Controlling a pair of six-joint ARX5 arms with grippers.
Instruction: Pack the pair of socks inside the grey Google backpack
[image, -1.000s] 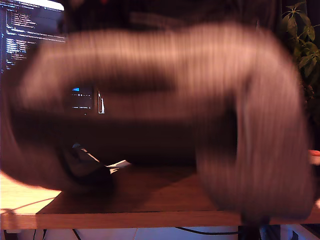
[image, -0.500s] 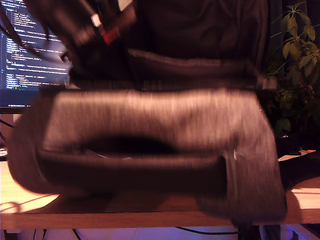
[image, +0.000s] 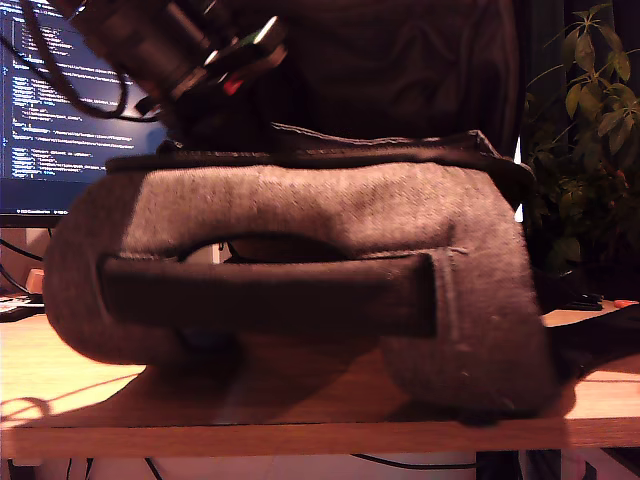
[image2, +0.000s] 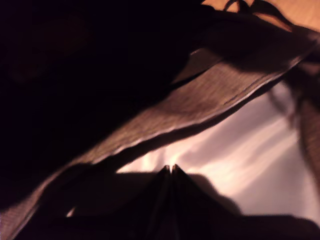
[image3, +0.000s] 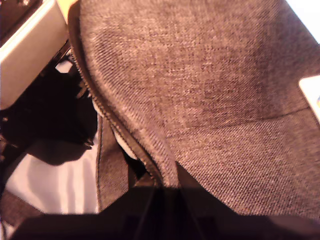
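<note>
Lower and sharper than half a second ago, the grey backpack (image: 330, 215) now sits on the wooden table (image: 300, 425) close to the exterior camera, filling most of that view, with its padded handle (image: 270, 292) running across the front face and no longer smeared by motion. Its top edge with the dark zipper line lies level across the view, and black fabric rises behind it. The pair of socks does not show in any view, so I cannot tell where it is. My second gripper (image3: 160, 192) is pinched shut on the backpack's zippered edge (image3: 122, 135), with heathered grey cloth spreading away from the tips and a small pale tag (image3: 311, 92) at the frame's border. My first gripper (image2: 171, 169) has its dark tips pressed together; whether any cloth is caught between them is too dark to judge, and beyond them lie a band of grey woven fabric with a stitched edge (image2: 210, 100) and a pale, glossy surface (image2: 240, 160). An arm (image: 175, 45) with cables reaches down from the exterior view's upper left to the backpack's top edge. A lit monitor (image: 45, 110) stands at that view's left, a leafy plant (image: 585, 130) at its right.
</note>
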